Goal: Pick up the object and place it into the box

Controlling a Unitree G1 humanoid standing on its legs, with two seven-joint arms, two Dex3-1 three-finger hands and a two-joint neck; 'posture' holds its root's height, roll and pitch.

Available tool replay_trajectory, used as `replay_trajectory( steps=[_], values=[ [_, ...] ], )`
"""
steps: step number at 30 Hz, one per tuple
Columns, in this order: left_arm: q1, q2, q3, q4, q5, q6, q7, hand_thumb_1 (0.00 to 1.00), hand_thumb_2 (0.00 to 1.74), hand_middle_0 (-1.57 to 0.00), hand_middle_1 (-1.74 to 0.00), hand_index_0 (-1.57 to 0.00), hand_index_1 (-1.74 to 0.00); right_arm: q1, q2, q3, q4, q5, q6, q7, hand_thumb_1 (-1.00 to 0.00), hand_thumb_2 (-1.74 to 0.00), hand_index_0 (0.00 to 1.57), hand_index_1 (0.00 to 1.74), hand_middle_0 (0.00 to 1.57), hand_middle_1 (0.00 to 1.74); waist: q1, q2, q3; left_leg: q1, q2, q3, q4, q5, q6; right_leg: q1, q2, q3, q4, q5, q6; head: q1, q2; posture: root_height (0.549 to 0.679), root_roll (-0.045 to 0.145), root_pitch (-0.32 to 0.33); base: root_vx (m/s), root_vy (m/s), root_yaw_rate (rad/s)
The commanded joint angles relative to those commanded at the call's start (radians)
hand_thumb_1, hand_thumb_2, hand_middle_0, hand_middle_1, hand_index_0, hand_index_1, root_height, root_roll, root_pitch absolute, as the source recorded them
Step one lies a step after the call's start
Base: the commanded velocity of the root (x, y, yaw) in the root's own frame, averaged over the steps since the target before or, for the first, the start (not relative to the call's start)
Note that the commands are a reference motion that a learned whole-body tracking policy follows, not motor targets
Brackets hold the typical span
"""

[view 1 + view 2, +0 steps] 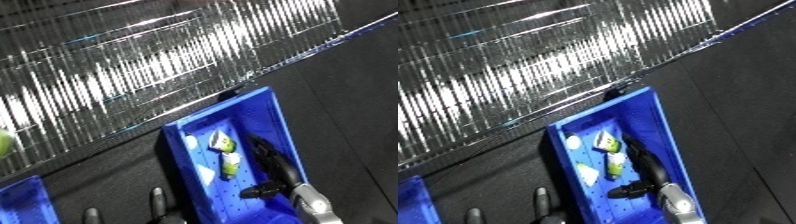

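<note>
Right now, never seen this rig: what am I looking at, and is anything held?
Both pictures come from one stereo camera on a humanoid robot's head, looking down; they show nearly the same scene, tilted. The right robot hand, black on a silver forearm, reaches into a blue bin with its fingers stretched out. Inside the bin lie small white and green objects, next to the fingers; the hand holds none of them. At the bottom edge, two dark rounded prongs poke into view; I cannot tell what they are. Behind the bin is a shiny wire mesh. Another blue bin's corner shows lower left.
</note>
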Motion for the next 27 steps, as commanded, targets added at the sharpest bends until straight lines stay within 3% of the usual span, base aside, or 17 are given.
replay_trajectory(
  steps=[8, 14, 20, 27],
  values=[
    [-0.028, 0.008, 0.016, 0.042, -0.004, 0.039, -0.055, 0.0, 0.0, 0.0, 0.0, 0.0, 0.0, -0.018, 0.034, 0.027, 0.015, 0.001, 0.04, 0.028, 0.0, 0.0, 0.0, 0.0, 0.0, 0.0, 0.022, -0.01, -0.004, -0.004, 0.002, -0.015, -0.013, 0.023, 0.0007, 0.009, 0.0023, -0.017, 0.012, -0.01, 0.0026, -0.205, 0.051, 0.659, 0.061, 0.079, 0.008, -0.035, 0.113],
    [-0.045, 0.023, 0.008, 0.052, 0.008, 0.049, -0.092, 0.0, 0.0, 0.0, 0.0, 0.0, 0.0, -0.031, 0.05, 0.031, 0.027, -0.027, 0.074, 0.0, 0.0, 0.0, 0.0, 0.0, 0.0, 0.0, 0.043, -0.013, -0.007, -0.016, 0.004, -0.033, -0.016, 0.037, -0.001, 0.007, 0.0009, -0.031, 0.022, -0.015, 0.0076, -0.377, 0.097, 0.659, 0.059, 0.08, 0.015, -0.033, 0.189],
    [-0.054, 0.054, 0.005, 0.018, 0.026, 0.048, -0.104, 0.0, 0.0, 0.0, 0.0, 0.0, 0.0, -0.009, 0.072, 0.049, 0.02, -0.014, 0.082, -0.037, 0.0, 0.0, 0.0, 0.0, 0.0, 0.0, 0.075, -0.026, -0.006, -0.038, 0.001, -0.056, 0.006, 0.036, 0.0007, 0.01, -0.0026, -0.047, 0.007, -0.009, 0.0126, -0.54, 0.142, 0.66, 0.057, 0.085, 0.014, -0.075, 0.313],
    [-0.069, 0.112, 0.03, -0.024, -0.037, 0.031, -0.154, 0.0, 0.0, 0.0, 0.0, 0.0, 0.0, 0.01, 0.1, 0.093, 0.036, -0.004, 0.064, -0.046, 0.0, 0.0, 0.0, 0.0, 0.0, 0.0, 0.111, -0.075, 0.0, -0.064, 0.016, -0.068, 0.039, 0.023, 0.0045, 0.015, -0.0036, -0.071, 0.019, -0.017, 0.01, -0.66, 0.184, 0.659, 0.045, 0.085, 0.02, -0.086, 0.114]
  ],
)
